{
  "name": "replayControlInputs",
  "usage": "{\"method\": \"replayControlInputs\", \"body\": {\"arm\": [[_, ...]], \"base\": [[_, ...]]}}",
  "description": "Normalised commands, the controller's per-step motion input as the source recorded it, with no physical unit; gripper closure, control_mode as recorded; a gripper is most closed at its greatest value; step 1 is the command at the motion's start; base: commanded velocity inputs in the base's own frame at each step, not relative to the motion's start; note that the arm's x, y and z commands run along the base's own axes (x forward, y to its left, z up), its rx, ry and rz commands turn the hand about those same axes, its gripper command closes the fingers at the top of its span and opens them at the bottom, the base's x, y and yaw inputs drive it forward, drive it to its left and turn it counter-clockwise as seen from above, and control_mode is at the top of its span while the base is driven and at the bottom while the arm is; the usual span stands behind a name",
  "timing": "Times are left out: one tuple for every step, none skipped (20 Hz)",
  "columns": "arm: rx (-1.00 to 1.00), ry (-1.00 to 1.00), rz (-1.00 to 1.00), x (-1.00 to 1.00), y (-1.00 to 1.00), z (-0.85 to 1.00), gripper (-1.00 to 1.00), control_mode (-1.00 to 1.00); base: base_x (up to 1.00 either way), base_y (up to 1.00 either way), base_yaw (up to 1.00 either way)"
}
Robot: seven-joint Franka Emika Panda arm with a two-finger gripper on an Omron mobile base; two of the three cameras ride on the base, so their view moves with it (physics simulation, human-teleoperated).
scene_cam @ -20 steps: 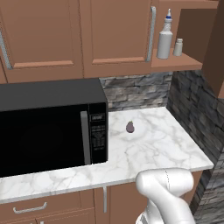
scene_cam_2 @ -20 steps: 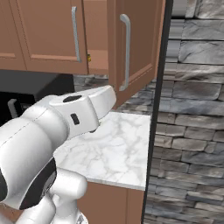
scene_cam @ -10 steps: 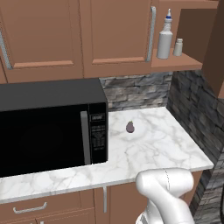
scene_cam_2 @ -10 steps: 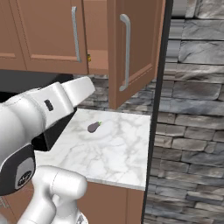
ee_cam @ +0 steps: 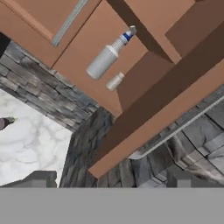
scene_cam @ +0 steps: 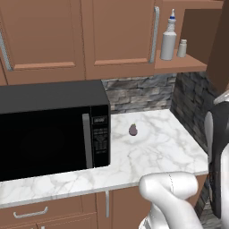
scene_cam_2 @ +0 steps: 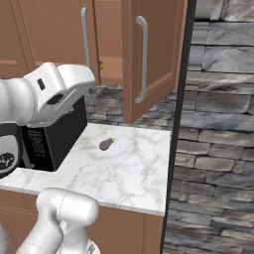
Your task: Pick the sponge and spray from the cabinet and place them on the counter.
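Observation:
The spray [scene_cam: 168, 39] stands upright on the shelf [scene_cam: 180, 65] of the open brown cabinet, a tall pale bottle with a blue-tipped nozzle. In the hand view the spray [ee_cam: 106, 55] lies far ahead and tilted by the camera's roll. My gripper [ee_cam: 111, 181] is open, with its two tips wide apart and nothing between them, well short of the shelf. The sponge is mostly out of view. The white marble counter [scene_cam: 154, 150] lies below the cabinet. The cabinet door [scene_cam_2: 151, 54] hangs open with its silver bar handle [scene_cam_2: 144, 59].
A small white shaker [scene_cam: 182, 48] stands right of the spray. A dark purple egg-shaped object [scene_cam: 133, 129] sits mid-counter. A black microwave [scene_cam: 49, 129] takes up the counter's left. Stone wall [scene_cam_2: 218, 124] closes the right side. My forearm [scene_cam: 219, 156] rises at the right edge.
My arm has swung: in the right base view the forearm drew back to the left, uncovering the counter and purple object. It now rises at the left base view's right edge.

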Motion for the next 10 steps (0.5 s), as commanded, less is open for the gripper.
{"method": "replayControlInputs", "body": {"arm": [[-0.16, 0.24, -0.10, 0.37, 0.34, 0.00, -1.00, -1.00], [-0.16, 0.23, -0.09, 0.39, 0.35, 0.00, -1.00, -1.00], [-0.16, 0.23, -0.09, 0.41, 0.36, 0.00, -1.00, -1.00], [-0.16, 0.21, -0.09, 0.42, 0.36, 0.00, -1.00, -1.00], [-0.16, 0.22, -0.09, 0.43, 0.35, 0.00, -1.00, -1.00], [-0.16, 0.23, -0.09, 0.46, 0.35, 0.00, -1.00, -1.00], [-0.16, 0.24, -0.10, 0.48, 0.35, 0.00, -1.00, -1.00], [-0.17, 0.24, -0.10, 0.48, 0.35, 0.00, -1.00, -1.00], [-0.17, 0.23, -0.10, 0.49, 0.34, 0.00, -1.00, -1.00], [-0.18, 0.21, -0.10, 0.48, 0.34, 0.00, -1.00, -1.00]], "base": [[0.00, 0.00, 0.00], [0.00, 0.00, 0.00], [0.00, 0.00, 0.00], [0.00, 0.00, 0.00], [0.00, 0.00, 0.00], [0.00, 0.00, 0.00], [0.00, 0.00, 0.00], [0.00, 0.00, 0.00], [0.00, 0.00, 0.00], [0.00, 0.00, 0.00]]}}
